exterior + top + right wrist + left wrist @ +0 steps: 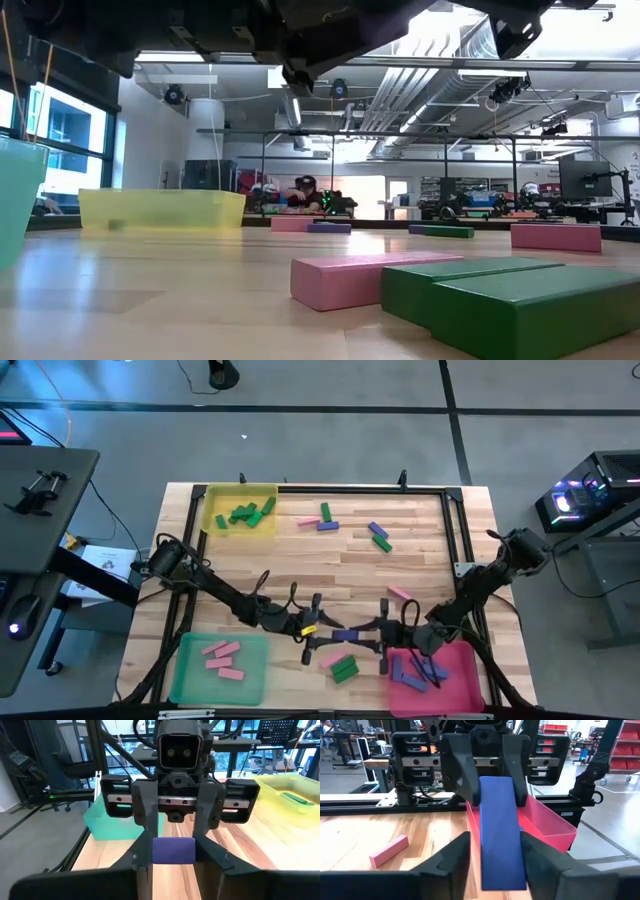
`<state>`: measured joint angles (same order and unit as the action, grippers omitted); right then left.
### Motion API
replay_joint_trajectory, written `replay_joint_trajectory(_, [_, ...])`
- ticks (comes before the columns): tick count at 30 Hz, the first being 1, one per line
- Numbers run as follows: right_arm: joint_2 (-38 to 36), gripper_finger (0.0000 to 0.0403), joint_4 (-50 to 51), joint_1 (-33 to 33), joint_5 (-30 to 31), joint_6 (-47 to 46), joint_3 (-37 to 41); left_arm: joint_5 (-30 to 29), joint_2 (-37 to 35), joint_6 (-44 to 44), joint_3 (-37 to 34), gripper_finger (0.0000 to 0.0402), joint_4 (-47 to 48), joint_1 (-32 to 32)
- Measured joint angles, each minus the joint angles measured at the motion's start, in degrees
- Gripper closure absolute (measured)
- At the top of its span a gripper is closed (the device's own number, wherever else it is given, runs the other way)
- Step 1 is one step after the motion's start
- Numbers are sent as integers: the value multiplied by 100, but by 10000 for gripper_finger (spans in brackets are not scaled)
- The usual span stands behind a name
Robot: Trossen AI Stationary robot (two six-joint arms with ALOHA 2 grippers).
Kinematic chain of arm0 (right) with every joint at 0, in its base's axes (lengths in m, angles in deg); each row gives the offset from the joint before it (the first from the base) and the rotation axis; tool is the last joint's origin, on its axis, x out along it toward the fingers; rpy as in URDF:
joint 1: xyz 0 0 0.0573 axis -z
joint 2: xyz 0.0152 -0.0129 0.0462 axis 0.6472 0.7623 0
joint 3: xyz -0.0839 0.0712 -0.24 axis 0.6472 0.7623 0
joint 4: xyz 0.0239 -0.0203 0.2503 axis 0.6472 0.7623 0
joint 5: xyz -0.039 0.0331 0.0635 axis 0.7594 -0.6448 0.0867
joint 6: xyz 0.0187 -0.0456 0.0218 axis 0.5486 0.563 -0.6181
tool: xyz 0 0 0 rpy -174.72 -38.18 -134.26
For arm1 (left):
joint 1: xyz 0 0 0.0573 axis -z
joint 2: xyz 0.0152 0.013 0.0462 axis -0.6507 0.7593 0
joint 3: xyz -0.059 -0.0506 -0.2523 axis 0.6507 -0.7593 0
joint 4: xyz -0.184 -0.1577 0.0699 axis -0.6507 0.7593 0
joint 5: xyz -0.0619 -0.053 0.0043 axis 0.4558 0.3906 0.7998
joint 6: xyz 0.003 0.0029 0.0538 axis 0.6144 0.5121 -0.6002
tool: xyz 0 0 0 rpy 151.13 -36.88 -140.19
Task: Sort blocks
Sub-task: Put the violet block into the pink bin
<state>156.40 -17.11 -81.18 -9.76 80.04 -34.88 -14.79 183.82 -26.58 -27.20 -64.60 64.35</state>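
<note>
Closest in, along the table's near edge, a green tray (186,682) is sitting at the left with four pink blocks (222,658) lying in it. A pink-red tray (462,662) is sitting at the right and holding several purple-blue blocks (410,672). Between the trays, a loose pink block (333,657) and two green blocks (346,671) are lying side by side on the wood.

Just beyond them, the two arms are meeting tip to tip above the table's near middle, sharing one purple-blue block (347,634). The right end effector (368,632) is pinching one end of that block, its fingers pressing both long sides. The left end effector (325,632) is flanking the other end with its fingers partly spread; a thin gap is showing on one side, so it is bracketing the block rather than clamping it. The block is hanging clear of the table, just left of the pink-red tray.

Farther back on the right, a single pink block (398,592) is lying alone.

Toward the far edge, a purple-blue and green pair (380,537) is resting right of centre. A pink, green and purple-blue cluster (322,519) is lying left of it. At the far left corner, a yellow tray (210,496) is holding several green blocks (245,514).
</note>
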Motion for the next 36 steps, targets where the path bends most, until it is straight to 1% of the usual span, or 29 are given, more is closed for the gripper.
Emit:
replay_joint_trajectory(4, [-363, 328, 321, -299, 182, 117, 0, 17, -10, 23, 9, 219, 16, -5])
replay_joint_trajectory(7, [-880, 328, 955, -791, 396, -144, -8, -15, -10, 15, 1, 211, 95, -4])
replay_joint_trajectory(10, [-1405, 328, 2449, -1376, 442, -1112, -205, -62, -7, 17, -2, 209, 118, -23])
replay_joint_trajectory(13, [-1653, 328, 4508, -1895, 382, -2715, -714, -74, -7, 14, -2, 208, 126, -21])
replay_joint_trajectory(17, [-1482, 328, 7031, -2295, -560, -5163, -1587, -89, -7, 11, -2, 207, 120, -23])
replay_joint_trajectory(19, [-1259, 328, 7909, -2331, -1148, -5970, -1918, -99, -7, 11, -2, 207, 121, -23])
replay_joint_trajectory(21, [-1039, 328, 8493, -2323, -1750, -6476, -2144, -148, -7, 9, -2, 207, 121, -23])
replay_joint_trajectory(23, [-821, 328, 8646, -2228, -2340, -6671, -2212, -173, -7, 11, -2, 207, 122, -23])
replay_joint_trajectory(26, [-547, 328, 8486, -1991, -3032, -6708, -2174, -178, -7, 6, -2, 207, 121, -23])
replay_joint_trajectory(32, [-161, 328, 8469, -1454, -3771, -6252, -2173, -178, -7, 2, -2, 206, 121, -40])
replay_joint_trajectory(36, [-13, 328, 8469, -1109, -4030, -5884, -2173, -180, -7, 11, -2, 206, 121, -49])
